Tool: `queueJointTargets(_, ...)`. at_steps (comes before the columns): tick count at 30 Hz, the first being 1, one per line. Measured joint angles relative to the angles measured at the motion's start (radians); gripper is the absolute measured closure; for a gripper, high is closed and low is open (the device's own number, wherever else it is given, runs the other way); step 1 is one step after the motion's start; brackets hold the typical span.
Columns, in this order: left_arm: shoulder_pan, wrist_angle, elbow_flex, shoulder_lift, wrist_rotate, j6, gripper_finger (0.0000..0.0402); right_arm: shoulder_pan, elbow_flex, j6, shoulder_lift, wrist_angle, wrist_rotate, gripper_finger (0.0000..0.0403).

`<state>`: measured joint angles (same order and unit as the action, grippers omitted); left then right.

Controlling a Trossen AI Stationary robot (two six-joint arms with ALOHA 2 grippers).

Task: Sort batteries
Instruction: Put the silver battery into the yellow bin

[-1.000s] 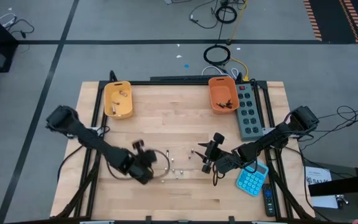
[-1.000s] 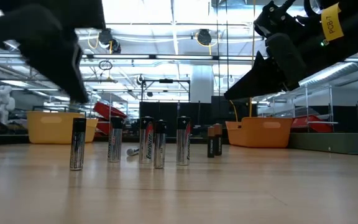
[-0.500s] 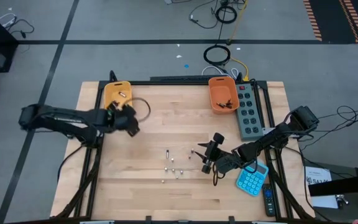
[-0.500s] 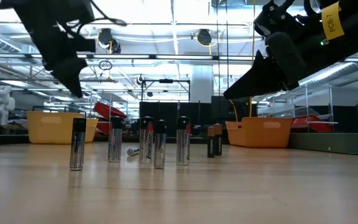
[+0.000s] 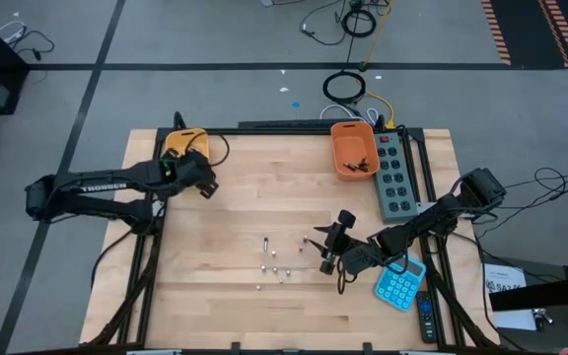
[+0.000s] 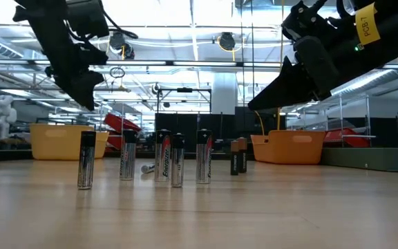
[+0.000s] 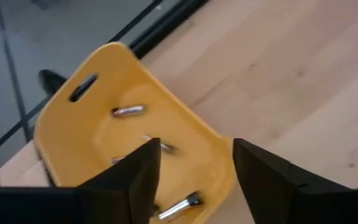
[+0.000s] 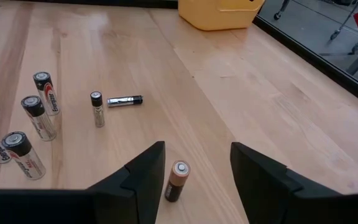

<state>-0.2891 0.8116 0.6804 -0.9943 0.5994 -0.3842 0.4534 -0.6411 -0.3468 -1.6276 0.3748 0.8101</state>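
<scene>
Several silvery batteries (image 5: 274, 264) stand on end in a loose cluster near the table's middle; one more lies on its side (image 8: 124, 100). My left gripper (image 7: 194, 180) hovers open over the yellow bin (image 7: 86, 134) at the far left, with nothing between its fingers. At least four batteries (image 7: 128, 111) lie on the bin's floor. My right gripper (image 8: 194, 177) hangs open above the table, just right of the cluster. A copper-topped battery (image 8: 176, 180) stands upright on the wood below the gap between its fingers, untouched.
An orange bin (image 5: 353, 153) with dark pieces inside sits at the far right. Beside it lies a grey power strip (image 5: 394, 177). A blue calculator (image 5: 399, 284) lies under the right arm near the right edge. Bare wood stretches between the two bins.
My left gripper has swung up from beside the battery cluster toward the table's far left corner and now hangs over the yellow bin. The standing batteries have kept their places.
</scene>
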Motion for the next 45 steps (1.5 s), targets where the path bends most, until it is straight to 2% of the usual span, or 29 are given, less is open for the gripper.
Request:
queueJointTargets(3, 0.05, -0.081, 0.0, 0.0, -0.083, 0.073, 0.0182, 0.0, 0.0, 0.0, 0.0, -0.006, 0.0, 0.0229)
queueJointTargets(6, 0.143, -0.22, 0.0, 0.0, -0.266, 0.151, 0.018, 0.0, 0.0, 0.0, 0.0, -0.007, 0.0, 0.0229)
queueJointTargets(9, 0.254, -0.344, 0.0, 0.0, -0.496, 0.176, 0.018, 0.0, 0.0, 0.0, 0.0, -0.011, 0.0, 0.0229)
queueJointTargets(11, 0.338, -0.387, 0.0, -0.006, -0.54, 0.124, 0.0179, 0.0, 0.0, -0.003, 0.0, -0.013, 0.0, 0.0229)
queueJointTargets(14, 0.47, -0.409, 0.0, -0.032, -0.487, 0.034, 0.0179, 0.0, 0.0, -0.008, 0.0, -0.018, -0.001, 0.0229)
queueJointTargets(18, 0.62, -0.524, 0.0, -0.101, -0.391, -0.064, 0.0179, 0.0, 0.0, -0.011, 0.0, -0.021, -0.005, 0.0229)
queueJointTargets(26, 0.82, -0.726, 0.0, -0.326, -0.206, -0.108, 0.0179, 0.0, 0.0, -0.009, 0.0, -0.021, -0.005, 0.0229)
queueJointTargets(33, 0.887, -0.868, 0.0, -0.481, -0.183, -0.144, 0.0179, 0.0, 0.0, -0.003, 0.0, -0.021, -0.004, 0.0229)
queueJointTargets(45, 0.913, -0.888, 0.045, -0.609, -0.027, -0.162, 0.0179, 0.0, 0.0, -0.002, 0.0, -0.021, -0.003, 0.0229)
